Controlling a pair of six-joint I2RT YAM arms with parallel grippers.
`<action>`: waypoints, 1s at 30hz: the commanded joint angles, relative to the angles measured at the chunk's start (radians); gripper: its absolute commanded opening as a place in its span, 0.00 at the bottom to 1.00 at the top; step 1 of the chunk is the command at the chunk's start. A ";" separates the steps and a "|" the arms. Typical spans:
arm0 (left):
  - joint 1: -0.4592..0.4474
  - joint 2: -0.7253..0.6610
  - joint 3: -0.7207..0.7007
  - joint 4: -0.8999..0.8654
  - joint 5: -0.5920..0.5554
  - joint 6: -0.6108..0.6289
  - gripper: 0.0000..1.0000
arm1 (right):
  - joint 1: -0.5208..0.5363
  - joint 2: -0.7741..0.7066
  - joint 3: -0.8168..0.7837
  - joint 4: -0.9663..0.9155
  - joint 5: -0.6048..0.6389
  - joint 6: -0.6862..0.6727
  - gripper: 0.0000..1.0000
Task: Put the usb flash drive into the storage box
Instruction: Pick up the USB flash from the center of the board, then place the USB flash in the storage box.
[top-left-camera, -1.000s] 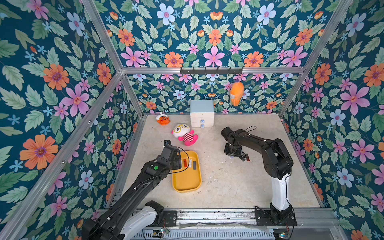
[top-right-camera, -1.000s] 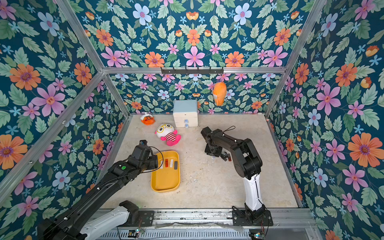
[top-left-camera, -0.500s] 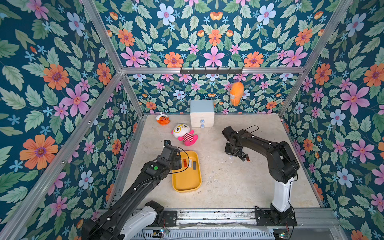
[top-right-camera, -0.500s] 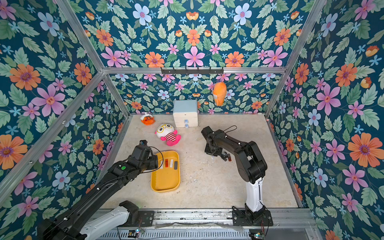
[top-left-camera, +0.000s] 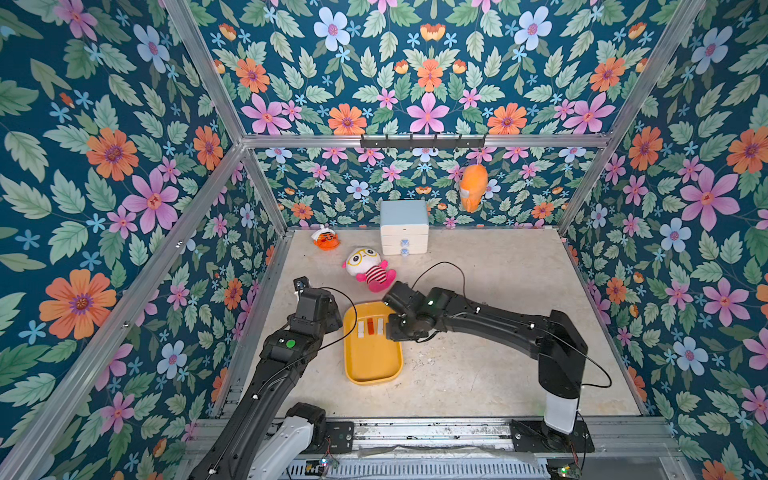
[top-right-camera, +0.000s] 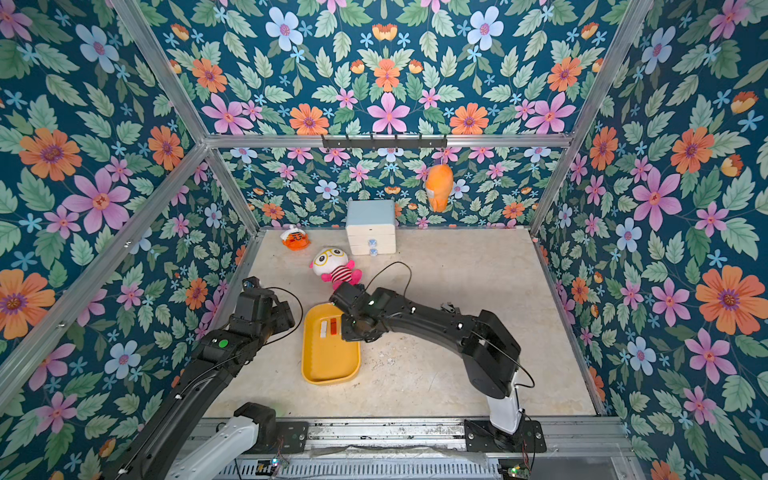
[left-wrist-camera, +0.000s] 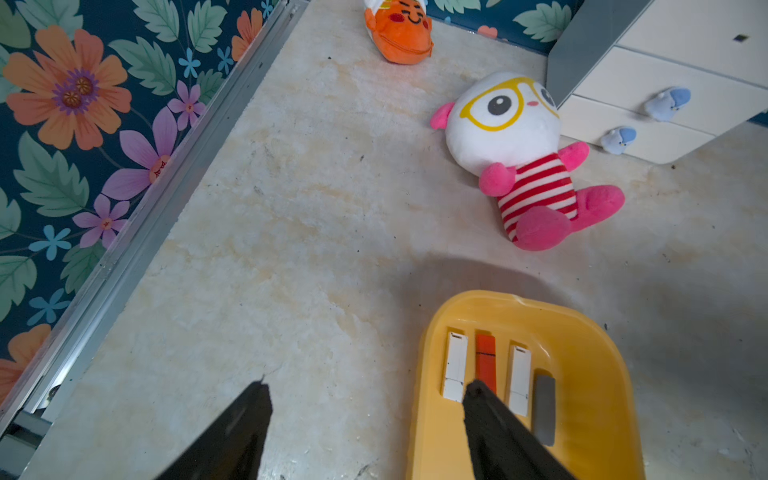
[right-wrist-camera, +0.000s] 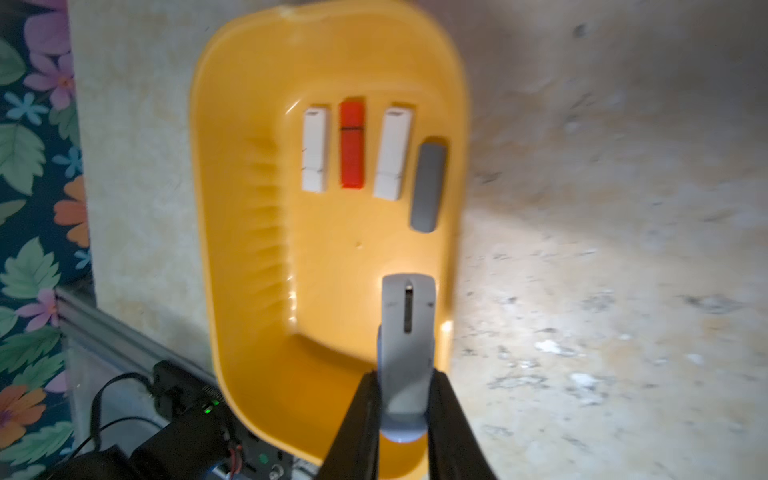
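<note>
The yellow storage box (top-left-camera: 371, 365) (top-right-camera: 328, 365) lies on the table between my two arms. Several drives lie side by side in its far end: a white one (right-wrist-camera: 314, 149), a red one (right-wrist-camera: 352, 145), another white one (right-wrist-camera: 392, 153) and a dark grey one (right-wrist-camera: 428, 187). My right gripper (right-wrist-camera: 405, 376) (top-left-camera: 392, 328) hangs over the box's right side, shut on a grey usb flash drive (right-wrist-camera: 407, 328) that sticks out forward. My left gripper (left-wrist-camera: 368, 384) (top-left-camera: 330, 313) is open and holds nothing. It hovers to the left of the box.
A pink and white plush doll (top-left-camera: 368, 270) lies just beyond the box. Farther back stand a white two-drawer chest (top-left-camera: 404, 227) and an orange plush (top-left-camera: 326, 240). An orange toy (top-left-camera: 473, 189) hangs on the back wall. Flowered walls enclose the table.
My right arm has swung left from mid-table to over the box, its gripper closing on a drive. The left arm has moved slightly left.
</note>
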 joint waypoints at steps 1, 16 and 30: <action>0.012 -0.021 -0.004 0.011 -0.010 -0.003 0.78 | 0.041 0.084 0.111 -0.018 -0.011 0.044 0.10; 0.015 -0.019 -0.005 0.011 -0.006 -0.001 0.78 | 0.079 0.391 0.334 -0.005 -0.058 0.126 0.11; 0.015 -0.021 -0.006 0.011 -0.005 -0.001 0.78 | 0.084 0.436 0.326 0.015 -0.076 0.135 0.30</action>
